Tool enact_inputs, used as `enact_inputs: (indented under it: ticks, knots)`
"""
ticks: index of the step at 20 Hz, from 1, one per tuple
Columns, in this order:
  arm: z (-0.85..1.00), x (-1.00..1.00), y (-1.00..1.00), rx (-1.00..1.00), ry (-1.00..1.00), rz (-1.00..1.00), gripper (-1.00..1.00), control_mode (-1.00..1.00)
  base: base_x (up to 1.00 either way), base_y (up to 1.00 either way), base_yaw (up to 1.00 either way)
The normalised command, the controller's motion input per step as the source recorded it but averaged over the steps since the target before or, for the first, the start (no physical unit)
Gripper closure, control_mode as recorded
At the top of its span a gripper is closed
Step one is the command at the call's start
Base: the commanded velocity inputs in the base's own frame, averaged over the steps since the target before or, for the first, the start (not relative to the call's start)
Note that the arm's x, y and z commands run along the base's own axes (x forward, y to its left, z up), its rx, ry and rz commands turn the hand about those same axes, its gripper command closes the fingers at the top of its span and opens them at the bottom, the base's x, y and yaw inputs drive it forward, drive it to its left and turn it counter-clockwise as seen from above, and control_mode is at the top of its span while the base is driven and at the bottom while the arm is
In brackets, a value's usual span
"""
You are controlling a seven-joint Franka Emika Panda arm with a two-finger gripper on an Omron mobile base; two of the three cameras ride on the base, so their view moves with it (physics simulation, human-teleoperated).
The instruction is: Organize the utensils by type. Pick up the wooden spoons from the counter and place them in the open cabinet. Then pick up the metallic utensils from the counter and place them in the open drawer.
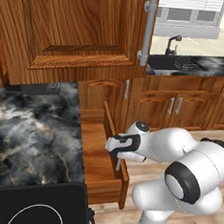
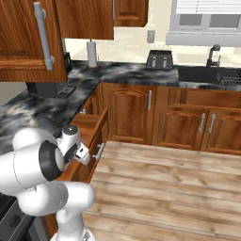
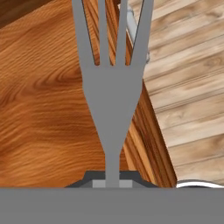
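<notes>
Hand view looks straight down the grey fork, whose narrow handle runs into the gripper at the bottom; the jaws are pinched shut on that handle and the four tines point away from the hand. Behind the fork lies the plain wooden bottom of the open drawer, and the drawer's front wall crosses under the tines, with pale floor planks beyond it. From the left base view, the gripper hangs over the drawer near its front edge, a thin grey sliver of the fork pointing down from the hand. Just left of the drawer is the marbled counter. From the right base view, the hand sits above the pulled-out drawer, beside its front panel and handle.
</notes>
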Motion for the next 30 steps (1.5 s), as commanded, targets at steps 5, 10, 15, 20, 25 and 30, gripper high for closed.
enact_inputs:
  ticks: [5,10,15,20,25,30]
  knots:
    - [-0.15,0.0,0.0,0.01,0.0,0.0,1.0,-1.0,0.0,0.0,0.0]
    - [-0.12,0.0,0.0,0.0,0.0,0.0,1.0,-1.0,0.0,0.0,0.0]
    - [-0.12,0.0,0.0,0.0,0.01,0.0,1.0,-1.0,0.0,0.0,0.0]
    - [-0.14,0.0,0.0,0.0,0.02,0.0,1.0,-1.0,0.0,0.0,0.0]
    - [-0.16,0.0,0.0,0.0,0.02,0.0,1.0,-1.0,0.0,0.0,0.0]
    - [-0.18,0.0,0.0,0.0,0.01,0.0,1.0,-1.0,0.0,0.0,0.0]
